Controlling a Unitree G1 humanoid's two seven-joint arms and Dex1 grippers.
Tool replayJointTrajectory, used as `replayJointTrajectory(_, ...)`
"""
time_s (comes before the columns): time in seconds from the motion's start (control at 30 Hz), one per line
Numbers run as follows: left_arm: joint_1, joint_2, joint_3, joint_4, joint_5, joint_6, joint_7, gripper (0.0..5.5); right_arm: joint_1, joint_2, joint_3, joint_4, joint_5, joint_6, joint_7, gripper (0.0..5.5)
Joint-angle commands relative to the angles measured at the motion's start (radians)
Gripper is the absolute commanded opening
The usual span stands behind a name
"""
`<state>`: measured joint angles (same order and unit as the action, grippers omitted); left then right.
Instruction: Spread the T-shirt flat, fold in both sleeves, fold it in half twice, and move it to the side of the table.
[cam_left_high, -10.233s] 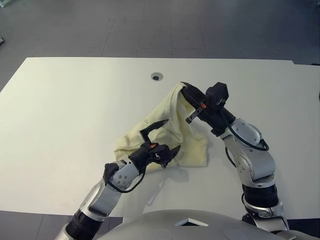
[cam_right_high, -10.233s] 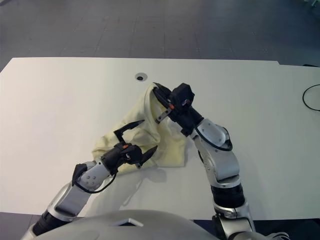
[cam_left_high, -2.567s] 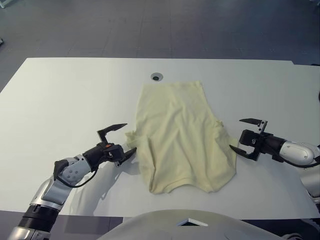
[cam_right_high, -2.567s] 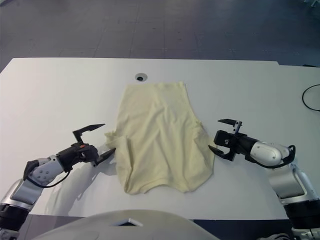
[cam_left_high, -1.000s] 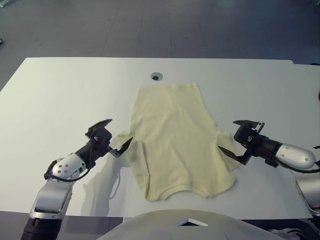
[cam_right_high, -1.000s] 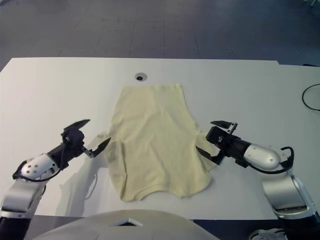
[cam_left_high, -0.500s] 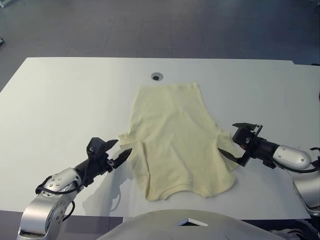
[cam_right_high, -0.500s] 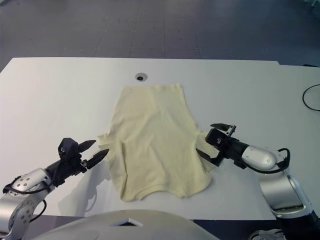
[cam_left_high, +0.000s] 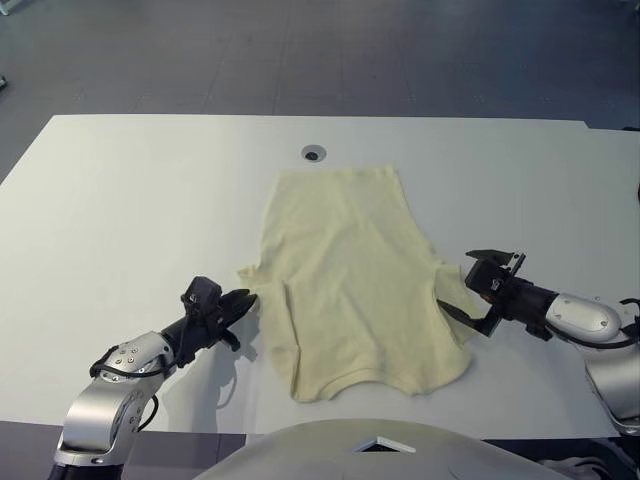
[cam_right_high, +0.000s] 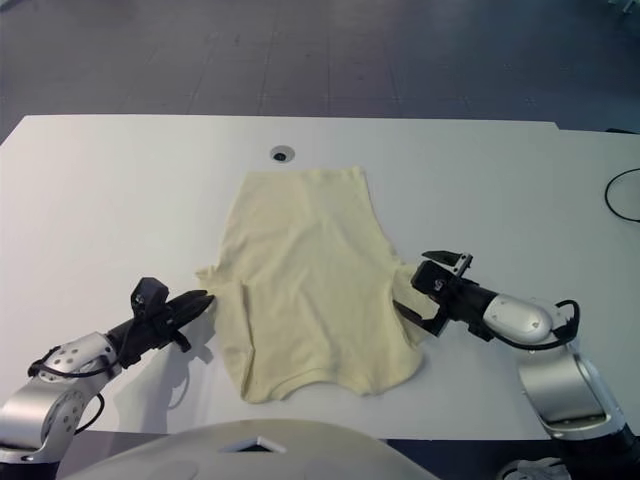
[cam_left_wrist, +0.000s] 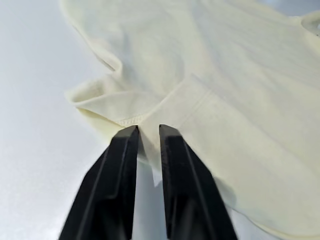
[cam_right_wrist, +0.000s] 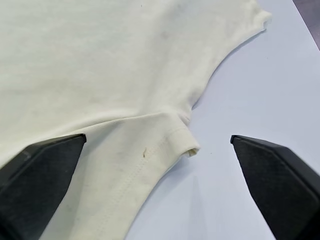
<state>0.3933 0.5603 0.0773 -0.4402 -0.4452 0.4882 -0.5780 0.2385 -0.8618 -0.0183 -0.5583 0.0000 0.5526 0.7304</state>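
Observation:
A pale yellow T-shirt (cam_left_high: 350, 270) lies spread on the white table (cam_left_high: 130, 200), its hem toward the far edge and its collar end toward me. My left gripper (cam_left_high: 238, 301) sits low at the shirt's left sleeve (cam_left_wrist: 107, 102). In the left wrist view its black fingers (cam_left_wrist: 120, 165) stand close together, with the sleeve's stitched edge just beyond their tips. On the other side my right gripper (cam_left_high: 473, 287) is wide open. Its fingers straddle the right sleeve (cam_right_wrist: 167, 142) without touching it.
A small round cable hole (cam_left_high: 314, 153) lies in the table just beyond the shirt's far edge. A black cable (cam_right_high: 622, 190) loops at the table's right edge. Bare table stretches to the left and right of the shirt.
My left gripper's fingers have come together and slid up to the left sleeve's edge. The right gripper has moved down to the right sleeve and opened; the shirt, bunched before, now lies spread flat.

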Motion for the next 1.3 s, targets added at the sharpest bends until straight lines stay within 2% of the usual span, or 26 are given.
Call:
replayJointTrajectory(0.03,0.001,0.004,0.022,-0.011,-0.010,0.008,-0.011,0.16,0.004,-0.001,0.003,0.001,-0.010,0.003,-0.008,5.40)
replayJointTrajectory(0.1,0.006,0.007,0.034,-0.025,-0.021,0.011,-0.015,0.02,0.004,0.001,0.004,0.003,-0.011,0.003,-0.008,5.40)
replayJointTrajectory(0.47,0.005,0.026,0.116,-0.069,-0.062,0.024,-0.044,0.02,0.001,0.009,0.014,0.009,-0.014,0.007,-0.021,5.40)
replayJointTrajectory(1.1,-0.011,0.018,0.041,-0.021,-0.002,0.094,-0.021,2.86,0.007,0.005,0.018,0.006,-0.012,0.007,-0.020,5.40)
replayJointTrajectory(1.23,-0.023,0.015,0.026,-0.010,-0.007,0.099,-0.032,3.66,0.008,0.005,0.016,0.005,-0.012,0.008,-0.022,5.40)
replayJointTrajectory(1.27,-0.024,0.013,0.024,-0.010,-0.010,0.098,-0.034,3.78,0.008,0.005,0.016,0.005,-0.012,0.008,-0.022,5.40)
replayJointTrajectory(1.3,-0.025,0.011,0.024,-0.009,-0.012,0.095,-0.036,3.58,0.008,0.006,0.016,0.005,-0.012,0.008,-0.022,5.40)
